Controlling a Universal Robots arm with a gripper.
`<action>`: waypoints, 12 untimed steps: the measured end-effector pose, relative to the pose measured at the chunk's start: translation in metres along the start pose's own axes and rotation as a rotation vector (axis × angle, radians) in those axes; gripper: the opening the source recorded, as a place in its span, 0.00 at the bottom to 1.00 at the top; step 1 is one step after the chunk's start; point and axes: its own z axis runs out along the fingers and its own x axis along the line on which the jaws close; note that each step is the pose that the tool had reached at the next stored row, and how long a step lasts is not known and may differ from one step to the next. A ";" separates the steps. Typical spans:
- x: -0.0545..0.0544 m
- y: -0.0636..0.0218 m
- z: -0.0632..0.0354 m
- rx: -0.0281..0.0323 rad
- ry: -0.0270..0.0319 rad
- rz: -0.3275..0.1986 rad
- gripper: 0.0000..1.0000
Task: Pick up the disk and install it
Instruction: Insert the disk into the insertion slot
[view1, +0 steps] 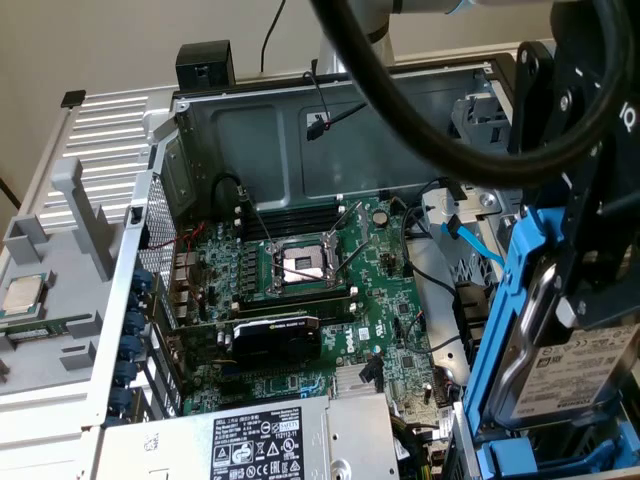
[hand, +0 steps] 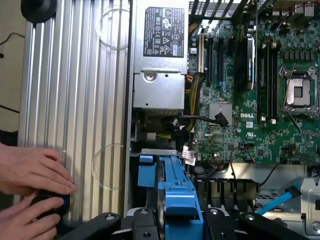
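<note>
The disk (view1: 578, 372) is a silver-grey drive with a white label, clipped in a blue carrier frame (view1: 505, 320). It hangs tilted at the exterior view's right, over the edge of the open computer case. My gripper (view1: 590, 300) is shut on the disk from above, its black body covering the drive's upper part. In the wrist view the blue carrier (hand: 175, 192) sits between my black fingers (hand: 107, 222), above the case's bay area.
The open case holds a green motherboard (view1: 385, 300) with an empty CPU socket (view1: 303, 265), a graphics card (view1: 275, 335) and a grey power-supply box (view1: 265, 440). A blue cable (view1: 478, 245) lies near the bay. A person's hands (hand: 30, 170) rest beside the case.
</note>
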 end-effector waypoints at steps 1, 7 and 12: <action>0.000 0.0000 0.0003 0.0000 -0.0003 0.000 0.37; 0.000 -0.0002 0.0014 0.0000 -0.0026 0.000 0.37; 0.000 -0.0008 0.0021 0.0001 -0.0042 0.000 0.37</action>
